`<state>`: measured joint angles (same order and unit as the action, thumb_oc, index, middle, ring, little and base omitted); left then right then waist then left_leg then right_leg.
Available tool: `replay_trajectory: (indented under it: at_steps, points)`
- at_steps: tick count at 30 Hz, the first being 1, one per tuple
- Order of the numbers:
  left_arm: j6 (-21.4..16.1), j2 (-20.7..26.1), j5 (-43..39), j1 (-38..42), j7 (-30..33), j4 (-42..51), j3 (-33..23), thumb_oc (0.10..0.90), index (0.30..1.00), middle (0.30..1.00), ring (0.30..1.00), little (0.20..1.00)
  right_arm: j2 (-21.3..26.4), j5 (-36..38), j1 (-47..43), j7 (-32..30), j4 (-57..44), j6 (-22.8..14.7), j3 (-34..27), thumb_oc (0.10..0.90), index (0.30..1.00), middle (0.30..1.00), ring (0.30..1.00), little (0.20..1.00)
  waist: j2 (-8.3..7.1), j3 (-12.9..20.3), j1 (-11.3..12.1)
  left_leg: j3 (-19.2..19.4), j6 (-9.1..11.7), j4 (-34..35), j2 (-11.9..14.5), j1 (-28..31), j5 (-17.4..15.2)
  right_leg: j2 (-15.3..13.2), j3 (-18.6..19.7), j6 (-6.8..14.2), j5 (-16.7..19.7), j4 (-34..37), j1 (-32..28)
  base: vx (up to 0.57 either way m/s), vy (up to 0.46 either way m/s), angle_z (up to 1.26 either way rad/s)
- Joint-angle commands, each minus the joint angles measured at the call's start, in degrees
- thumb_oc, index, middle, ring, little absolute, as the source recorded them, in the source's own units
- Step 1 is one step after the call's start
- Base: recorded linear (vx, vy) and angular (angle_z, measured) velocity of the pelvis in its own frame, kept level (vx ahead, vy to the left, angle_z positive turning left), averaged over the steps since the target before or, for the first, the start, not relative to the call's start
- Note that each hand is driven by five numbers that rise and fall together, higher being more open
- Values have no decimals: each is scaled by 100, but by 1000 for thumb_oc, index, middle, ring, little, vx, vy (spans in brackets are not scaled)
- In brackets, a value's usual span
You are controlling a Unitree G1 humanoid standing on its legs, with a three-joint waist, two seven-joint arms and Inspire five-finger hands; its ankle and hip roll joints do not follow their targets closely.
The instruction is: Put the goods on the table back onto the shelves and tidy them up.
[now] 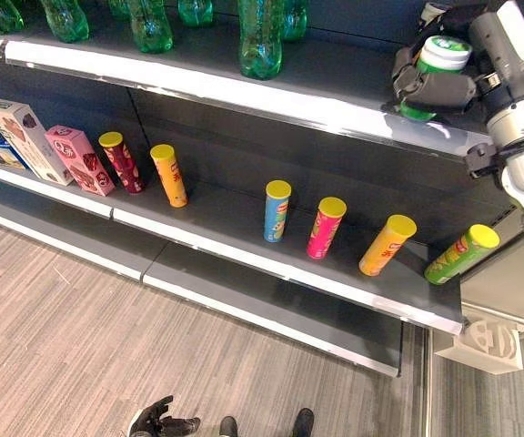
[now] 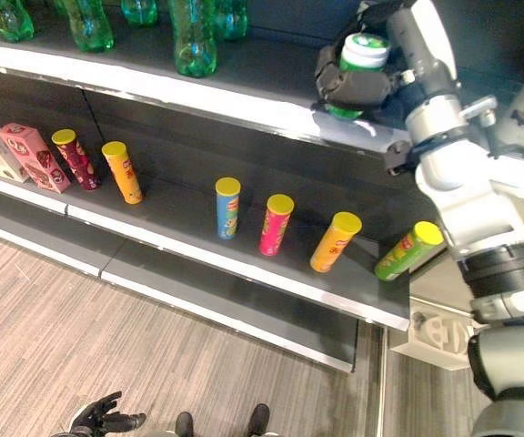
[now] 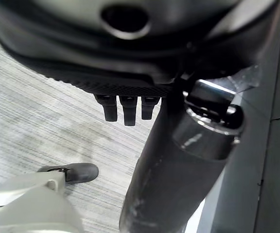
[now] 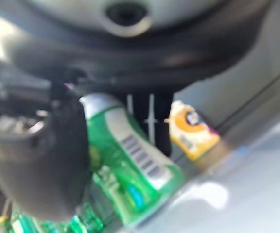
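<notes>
Right hand (image 1: 435, 91): fingers wrapped round green white-capped container (image 1: 441, 60), at upper shelf (image 1: 244, 86) edge.
Left hand (image 1: 157, 421): low, fingers loosely spread, empty.

A dark grey shelving unit (image 1: 244, 214) stands against a dark back panel, with two shelves and a low base board. Each shelf carries a pale, light-reflecting front edge strip (image 1: 244, 91). The floor (image 1: 80, 337) is grey wood-grain plank. A white moulded bracket (image 1: 485, 344) sits on the floor just beside the unit's end.
</notes>
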<state>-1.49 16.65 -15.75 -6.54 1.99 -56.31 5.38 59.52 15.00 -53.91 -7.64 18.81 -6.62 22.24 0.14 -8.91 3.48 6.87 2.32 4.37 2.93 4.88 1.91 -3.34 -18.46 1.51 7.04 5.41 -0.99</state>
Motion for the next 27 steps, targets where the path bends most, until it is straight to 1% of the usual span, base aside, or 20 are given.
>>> replay_trajectory:
  at_steps: [1,10,16,17,20,27]
  points:
    - [-225,277,-82,97,73,-155,435,800,900,900,900,900,-20,34,-1067,-194,389,-206,148,400,300,300,300,300,-166,390,86,76,364,63,292,-281,166,-298,110,634,-470,-41,-318,0,0,0]
    - [-224,256,-132,48,58,-209,456,800,900,900,900,900,95,193,-1388,-183,1001,-204,344,400,300,300,300,300,-235,403,124,41,362,63,274,-283,134,-294,90,646,-485,-41,-343,0,0,0]
    - [-216,234,-117,35,57,-277,456,800,900,900,900,900,82,223,-1428,-161,1065,-199,377,400,300,300,300,300,-269,404,169,10,351,63,263,-291,120,-294,74,648,-491,-41,-351,0,0,0]
    - [-206,237,-86,34,43,-323,456,800,900,900,900,900,99,222,-1433,-149,1081,-202,401,400,300,300,300,300,-298,399,191,-3,349,63,260,-300,123,-290,64,649,-490,-41,-353,0,0,0]
    - [-198,233,-77,41,45,-360,442,800,900,900,900,900,116,194,-1433,-152,1074,-194,409,400,300,300,300,300,-320,397,210,-19,346,63,256,-309,115,-289,50,650,-495,-41,-355,0,0,0]
    - [-192,238,-70,10,54,-325,429,800,900,900,900,900,99,204,-1365,-175,1006,-214,333,400,300,300,300,300,-376,388,252,-48,340,63,249,-302,104,-294,24,660,-501,-41,-386,2,8,4]
